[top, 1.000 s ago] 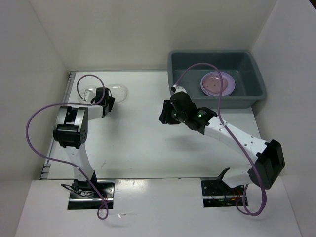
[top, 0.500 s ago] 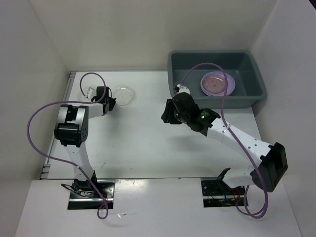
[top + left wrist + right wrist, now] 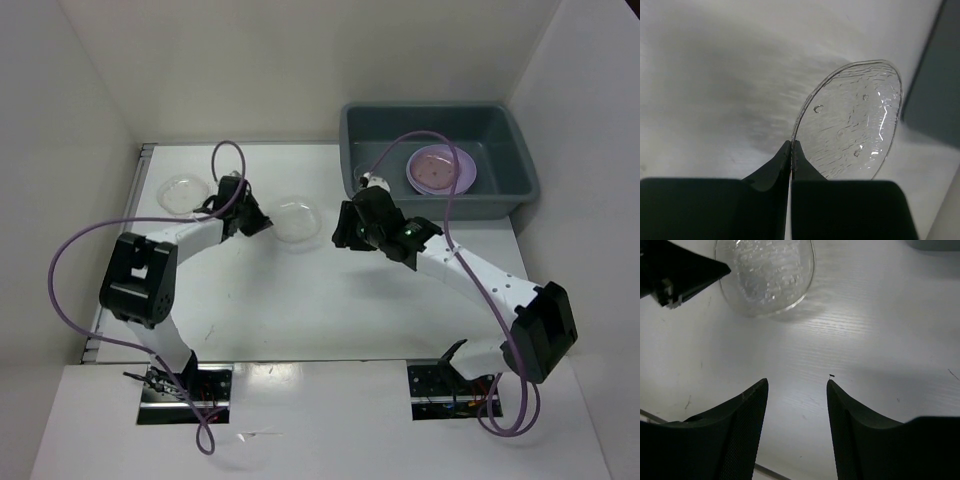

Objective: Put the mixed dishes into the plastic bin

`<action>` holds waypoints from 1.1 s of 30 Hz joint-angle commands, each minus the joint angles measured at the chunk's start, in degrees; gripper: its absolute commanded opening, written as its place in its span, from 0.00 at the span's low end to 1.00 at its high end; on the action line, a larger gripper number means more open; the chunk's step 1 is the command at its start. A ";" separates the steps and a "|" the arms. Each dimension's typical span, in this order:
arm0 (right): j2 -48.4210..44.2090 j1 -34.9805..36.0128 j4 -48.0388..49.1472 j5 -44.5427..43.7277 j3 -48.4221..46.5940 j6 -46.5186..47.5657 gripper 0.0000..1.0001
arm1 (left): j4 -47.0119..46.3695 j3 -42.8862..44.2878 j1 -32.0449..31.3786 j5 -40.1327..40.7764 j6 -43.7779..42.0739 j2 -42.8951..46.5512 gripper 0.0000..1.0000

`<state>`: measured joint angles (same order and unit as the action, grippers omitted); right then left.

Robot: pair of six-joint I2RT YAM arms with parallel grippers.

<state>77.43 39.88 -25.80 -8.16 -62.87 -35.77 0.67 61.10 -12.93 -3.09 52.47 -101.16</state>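
My left gripper (image 3: 262,221) is shut on the rim of a clear plastic plate (image 3: 297,220) and holds it over the middle of the table. In the left wrist view the plate (image 3: 850,125) stands on edge from the closed gripper (image 3: 791,145). A second clear plate (image 3: 183,192) lies at the far left. My right gripper (image 3: 340,235) is open and empty just right of the held plate; its wrist view shows that plate (image 3: 765,272) beyond the gripper (image 3: 797,382). The grey bin (image 3: 500,190) at the back right holds a lavender plate (image 3: 441,168) with a pink one in it.
White walls enclose the table on the left, back and right. A purple cable loops over each arm. The bin's near wall stands right behind the right wrist.
My left arm has carried the clear plate rightward from the far left to the table's middle. The second clear plate now shows uncovered. The right arm has shifted slightly.
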 commanded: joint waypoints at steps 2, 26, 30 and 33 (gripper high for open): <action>2.11 -0.06 3.65 -0.71 2.40 1.05 0.56 | 5.92 -5.19 -5.08 -3.67 -3.07 8.25 0.00; 13.71 -4.55 13.41 5.61 9.88 -0.18 0.42 | 9.44 -2.40 -15.46 -8.95 -7.91 0.18 0.00; 16.43 -4.55 12.89 5.61 9.26 -0.18 0.42 | 9.44 -2.39 -15.46 -8.95 -8.43 -0.35 0.00; 18.46 -4.55 12.88 6.14 9.26 -0.18 0.41 | 9.44 -2.39 -15.46 -8.95 -8.43 -0.35 0.01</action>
<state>94.39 35.40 -15.51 -2.37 -52.21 -35.59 10.28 57.12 -28.18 -11.79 45.45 -100.55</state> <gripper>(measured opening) 0.418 0.011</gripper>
